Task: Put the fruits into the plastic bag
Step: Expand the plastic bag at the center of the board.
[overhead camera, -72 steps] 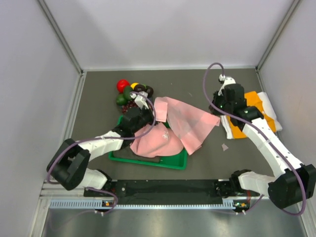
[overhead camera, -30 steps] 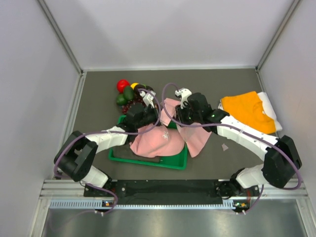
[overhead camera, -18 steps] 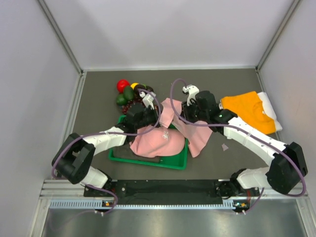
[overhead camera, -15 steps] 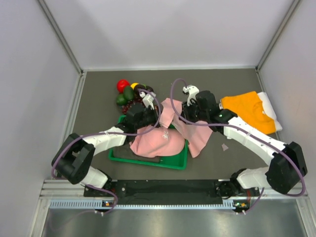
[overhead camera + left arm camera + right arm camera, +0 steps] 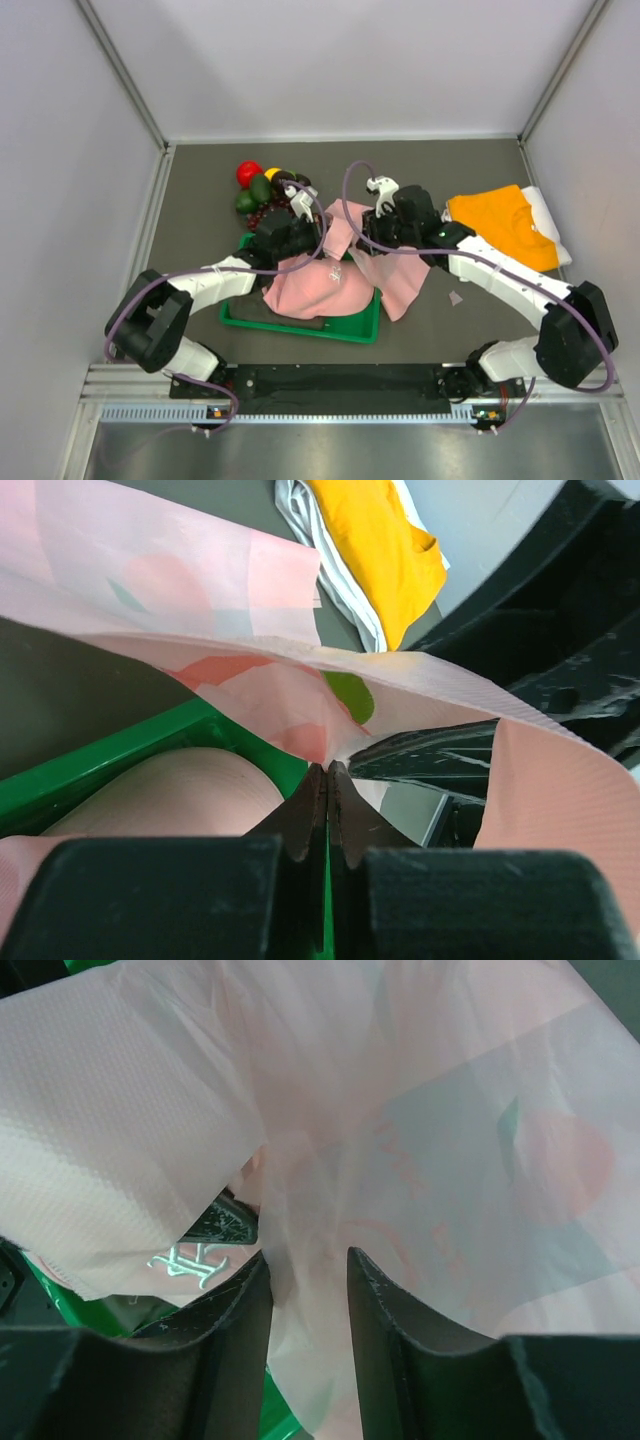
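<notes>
Surface (image 5: 200,250): dark grey, carries all items; seen whole in the top view only.
Green tray (image 5: 300,328): one, the landmark; holds one pink cap (image 5: 310,285). The left wrist view shows only a strip of its rim.
Plastic bag (image 5: 400,285): one, translucent pink, draped over the tray's far right corner and onto the surface to its right. Its peach and leaf print is legible in the wrist views only.
Orange cloth (image 5: 500,225): one, folded, well right of the tray.
Fruits (image 5: 265,190): a pile just beyond the tray's far left corner, outside the bag, top view only. One red, one yellow, two green, two dark round, one grape cluster.
Left end effector (image 5: 328,772): above the tray's far edge, fingers together, clamped on a fold of the bag.
Right end effector (image 5: 308,1270): beyond the tray's far right corner, fingers slightly apart, bag film filling the gap. Cannot tell whether they press it.
</notes>
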Motion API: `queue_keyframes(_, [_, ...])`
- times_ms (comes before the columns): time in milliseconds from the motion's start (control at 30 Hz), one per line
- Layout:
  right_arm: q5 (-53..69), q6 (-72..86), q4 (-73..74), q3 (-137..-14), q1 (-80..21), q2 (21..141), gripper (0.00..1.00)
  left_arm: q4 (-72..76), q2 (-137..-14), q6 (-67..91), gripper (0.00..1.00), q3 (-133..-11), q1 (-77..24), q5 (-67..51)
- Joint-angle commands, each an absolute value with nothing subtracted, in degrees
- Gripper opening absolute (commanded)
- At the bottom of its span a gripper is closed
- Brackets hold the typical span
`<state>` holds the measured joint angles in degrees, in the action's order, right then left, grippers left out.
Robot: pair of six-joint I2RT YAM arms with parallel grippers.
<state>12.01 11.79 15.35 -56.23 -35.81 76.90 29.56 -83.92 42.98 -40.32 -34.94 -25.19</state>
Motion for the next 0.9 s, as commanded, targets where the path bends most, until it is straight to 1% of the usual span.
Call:
queue_keyframes(0, [12.04,12.22,11.61,-55.81,-36.04,78.48,0.36,33.48,-84.55,43.33,0.00,-42.89,-34.89,-27.77])
queue_keyframes(100, [10.99,12.39,11.42,-55.90,-36.03,79.28,0.35,33.49,-84.38,43.33,0.00,-42.80,-34.89,-27.86])
queue_keyframes(200, [8.70,12.74,11.87,-56.34,-35.95,79.98,0.29,33.75,-84.02,43.24,0.00,-42.54,-34.89,-28.47])
queue_keyframes(300, [6.25,13.18,12.04,-56.78,-35.95,80.33,0.11,33.66,-83.76,43.24,0.00,-42.28,-34.98,-28.48])
queue_keyframes(333, [5.11,13.62,12.82,-57.13,-36.03,80.42,0.00,33.40,-83.50,43.24,0.00,-42.10,-34.89,-28.56])
queue_keyframes(467, [-2.00,14.15,17.12,-60.02,-34.98,79.90,0.00,29.72,-81.83,41.84,0.00,-41.40,-34.81,-26.72])
queue_keyframes(700, [-2.90,12.40,22.32,-67.14,-22.25,79.27,0.00,22.77,-74.72,41.57,0.00,-39.11,-33.84,-23.12])
queue_keyframes(733, [-2.99,12.22,22.85,-68.28,-18.84,80.41,0.00,19.89,-73.75,42.01,0.00,-38.68,-33.49,-22.59])
queue_keyframes(867, [-3.69,11.95,25.22,-76.54,-13.10,84.36,0.00,16.88,-66.91,45.95,0.00,-35.87,-29.20,-23.37])
